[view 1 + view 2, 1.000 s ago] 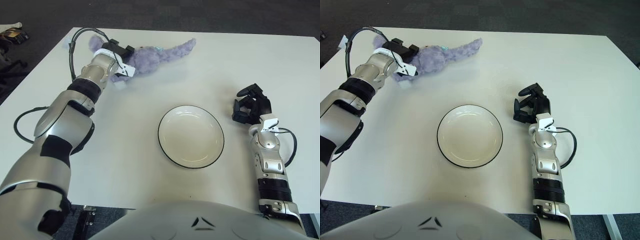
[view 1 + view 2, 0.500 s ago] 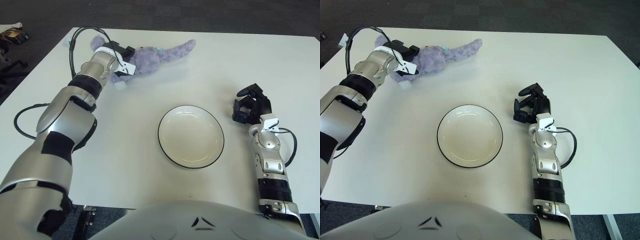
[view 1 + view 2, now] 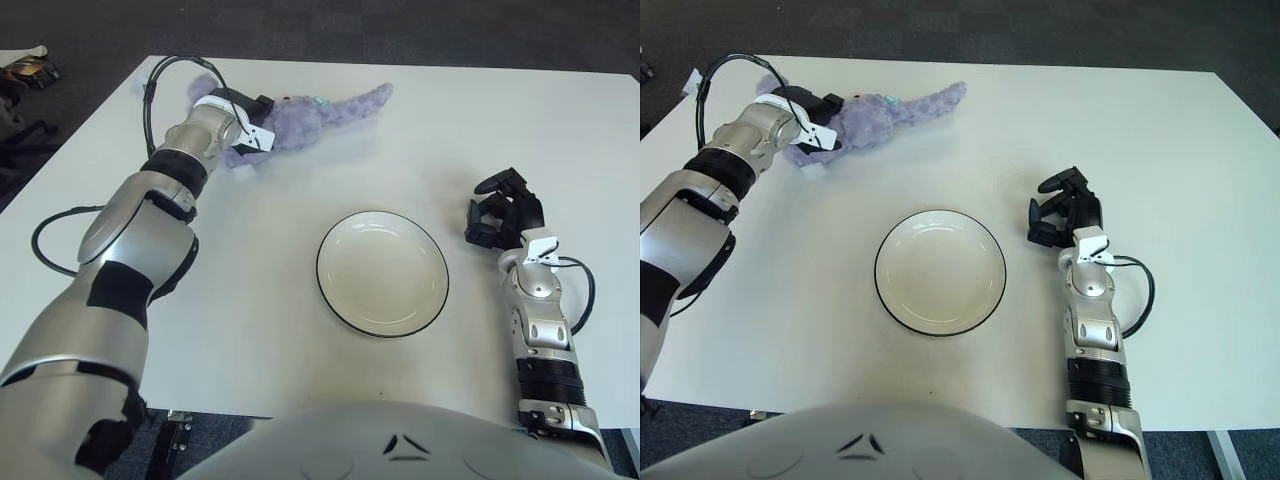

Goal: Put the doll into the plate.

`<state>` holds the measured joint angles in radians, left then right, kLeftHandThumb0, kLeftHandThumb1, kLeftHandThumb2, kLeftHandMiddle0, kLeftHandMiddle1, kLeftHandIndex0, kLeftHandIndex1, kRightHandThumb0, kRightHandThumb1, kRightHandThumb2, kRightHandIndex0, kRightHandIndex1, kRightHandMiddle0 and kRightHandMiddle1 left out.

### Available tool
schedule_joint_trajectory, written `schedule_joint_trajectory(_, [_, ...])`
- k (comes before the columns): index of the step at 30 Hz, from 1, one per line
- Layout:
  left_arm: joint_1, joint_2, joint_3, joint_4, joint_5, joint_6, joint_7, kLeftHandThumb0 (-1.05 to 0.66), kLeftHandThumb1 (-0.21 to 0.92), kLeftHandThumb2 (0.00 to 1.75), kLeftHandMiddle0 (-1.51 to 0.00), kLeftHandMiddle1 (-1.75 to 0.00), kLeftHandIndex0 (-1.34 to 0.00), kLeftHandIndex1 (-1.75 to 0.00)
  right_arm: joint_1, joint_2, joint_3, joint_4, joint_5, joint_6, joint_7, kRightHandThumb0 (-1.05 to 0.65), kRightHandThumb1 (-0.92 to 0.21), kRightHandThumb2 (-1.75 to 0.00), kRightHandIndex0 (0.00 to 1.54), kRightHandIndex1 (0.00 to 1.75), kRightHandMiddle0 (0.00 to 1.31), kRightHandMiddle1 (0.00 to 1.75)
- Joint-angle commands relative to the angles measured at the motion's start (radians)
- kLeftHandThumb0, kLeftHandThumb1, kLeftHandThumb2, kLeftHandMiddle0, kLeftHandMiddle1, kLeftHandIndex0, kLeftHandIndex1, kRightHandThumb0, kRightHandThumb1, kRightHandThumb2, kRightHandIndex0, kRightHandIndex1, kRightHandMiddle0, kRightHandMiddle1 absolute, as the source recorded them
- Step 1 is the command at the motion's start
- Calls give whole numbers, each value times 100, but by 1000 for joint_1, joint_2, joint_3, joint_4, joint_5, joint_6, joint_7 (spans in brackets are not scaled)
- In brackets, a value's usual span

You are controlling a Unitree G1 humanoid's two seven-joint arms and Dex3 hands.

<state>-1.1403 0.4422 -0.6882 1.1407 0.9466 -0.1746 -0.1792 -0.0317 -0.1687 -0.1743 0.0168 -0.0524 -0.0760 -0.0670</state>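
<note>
The round white plate with a thin black rim (image 3: pixel 382 272) sits near the middle of the white table (image 3: pixel 300 330) and holds nothing; its shallow bowl is bare.

The fuzzy lavender stuffed doll (image 3: pixel 320 107) lies on the far left part of the table, well apart from the plate. Its body end is covered by the left hand (image 3: pixel 243 120), so only the tapering part and a rounded purple piece behind the wrist show. A small pale tag or patch shows on top of the doll, too small to read. A white bit pokes out beneath the hand; what it is cannot be told.

The doll's long axis runs roughly left to right across the table, slanting slightly away toward the right. Its narrow tip points right, toward the far edge.

The left hand is on the doll's thick end, dark fingers pressed into the plush. Whether they are closed around it cannot be told.

The right hand (image 3: pixel 1064 208) shows to the right of the plate, apart from it, its black fingers curled inward and holding nothing.
</note>
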Motion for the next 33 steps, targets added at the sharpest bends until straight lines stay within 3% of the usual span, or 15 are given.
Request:
schedule_joint_trajectory(1, [74, -40, -8, 28, -25, -33, -1, -105, 92, 87, -74, -175, 0, -48, 29, 4, -8, 13, 2, 35, -4, -1, -31, -132, 65, 169, 37, 175])
schedule_joint_trajectory(6, [85, -49, 2, 40, -41, -25, 27, -104, 92, 76, -70, -175, 0, -57, 31, 5, -7, 3, 2, 46, -9, -1, -32, -131, 64, 169, 37, 175])
schedule_joint_trajectory(14, [95, -61, 3, 58, -52, -10, 56, -101, 92, 61, -55, -166, 0, -54, 33, 5, -8, -5, 5, 54, -11, -1, -31, -133, 64, 170, 37, 175])
schedule_joint_trajectory(19, [108, -69, 3, 58, -52, 5, 72, -99, 91, 43, -52, -172, 0, -61, 36, 1, -7, -10, 3, 54, -9, -1, -31, -134, 65, 171, 37, 175])
schedule_joint_trajectory(21, [112, -72, 4, 59, -53, 8, 80, -96, 89, 38, -53, -173, 0, -63, 36, 0, -6, -11, 0, 54, -9, -1, -30, -134, 65, 171, 37, 175])
schedule_joint_trajectory(23, [117, -76, 6, 60, -57, 10, 91, -90, 79, 42, -57, -174, 0, -66, 37, -1, -6, -12, -1, 54, -10, -1, -30, -134, 66, 170, 37, 175])
schedule_joint_trajectory(25, [122, -83, 11, 67, -61, 15, 106, -77, 55, 64, -63, -174, 0, -68, 38, 0, -7, -13, 0, 55, -10, -1, -30, -133, 66, 170, 37, 175])
schedule_joint_trajectory(28, [128, -98, 21, 92, -70, 31, 138, -58, 34, 88, -67, -175, 0, -75, 39, 1, -9, -16, 2, 59, -11, -1, -30, -133, 66, 169, 37, 175])
schedule_joint_trajectory(31, [133, -110, 30, 108, -83, 47, 166, 15, 24, 116, -77, -159, 0, -87, 40, 4, -10, -23, 3, 70, -13, -1, -30, -133, 66, 169, 37, 175])
schedule_joint_trajectory(33, [133, -113, 36, 110, -90, 54, 176, 33, 21, 122, -80, -154, 0, -93, 40, 6, -11, -27, 4, 80, -15, -1, -30, -133, 66, 169, 37, 175])
